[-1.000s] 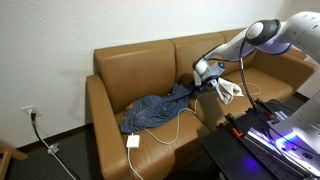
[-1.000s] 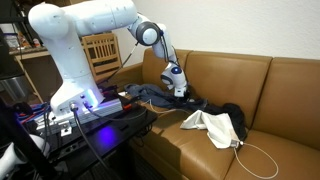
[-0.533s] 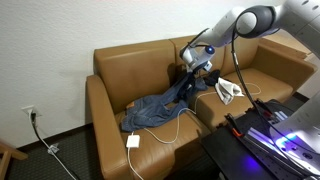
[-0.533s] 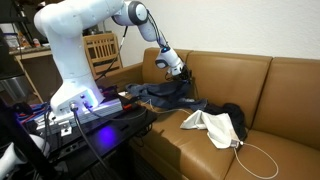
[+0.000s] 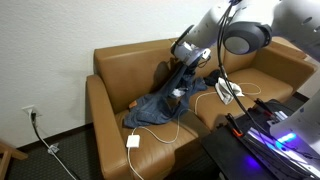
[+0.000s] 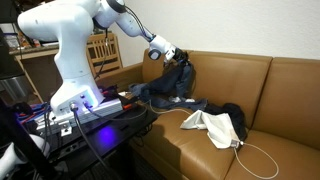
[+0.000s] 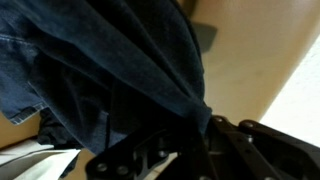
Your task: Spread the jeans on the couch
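Observation:
The jeans (image 5: pixel 158 104) are medium-blue denim, bunched on the couch's end seat, with one end lifted off the cushion. My gripper (image 5: pixel 186 51) is shut on that lifted end and holds it up in front of the backrest; the cloth hangs down from it in both exterior views (image 6: pixel 178 80). The tan-brown leather couch (image 5: pixel 128 62) fills both exterior views (image 6: pixel 250 85). In the wrist view the dark denim (image 7: pixel 120 60) drapes across most of the picture and is pinched between the fingers (image 7: pixel 195 125).
A white cable with a square plug block (image 5: pixel 133 141) lies over the seat's front edge. A white cloth (image 6: pixel 212 124) and a dark item (image 6: pixel 232 112) lie on the middle cushion. A black stand with cables (image 6: pixel 90 125) is in front of the couch.
My gripper has risen and moved toward the backrest with the jeans' end in it, so the denim now hangs stretched above the seat.

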Motion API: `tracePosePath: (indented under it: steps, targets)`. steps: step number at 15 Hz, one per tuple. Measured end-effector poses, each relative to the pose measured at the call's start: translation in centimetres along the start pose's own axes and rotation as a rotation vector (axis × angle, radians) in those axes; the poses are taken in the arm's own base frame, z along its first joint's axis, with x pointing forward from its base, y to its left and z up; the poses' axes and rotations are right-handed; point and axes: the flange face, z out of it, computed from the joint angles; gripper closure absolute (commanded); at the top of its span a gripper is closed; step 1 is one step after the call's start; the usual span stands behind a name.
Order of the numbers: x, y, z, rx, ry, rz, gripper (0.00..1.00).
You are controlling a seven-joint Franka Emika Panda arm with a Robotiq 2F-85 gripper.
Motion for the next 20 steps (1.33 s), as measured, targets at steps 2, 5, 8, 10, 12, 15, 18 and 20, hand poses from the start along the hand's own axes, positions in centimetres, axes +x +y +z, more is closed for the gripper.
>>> tracePosePath:
  steps: [2,5,8,10,12,15,18,20]
  targets:
    - [0.3,0.1,-1.6,0.059,0.069,-0.037,0.97]
    - [2.0,2.4,-1.9,0.109,0.18,-0.086,0.97]
    - [6.2,8.9,1.1,0.051,0.299,-0.145,0.97]
    - [9.6,12.9,2.9,-0.052,0.343,-0.177,0.97]
    - [10.2,16.2,5.9,-0.166,0.29,-0.193,0.65]
    - [8.6,17.7,10.4,-0.251,0.149,-0.163,0.52]
    - [7.2,17.2,13.7,-0.284,0.013,-0.11,0.3]
    - [7.6,16.3,15.9,-0.297,-0.072,-0.069,0.16]
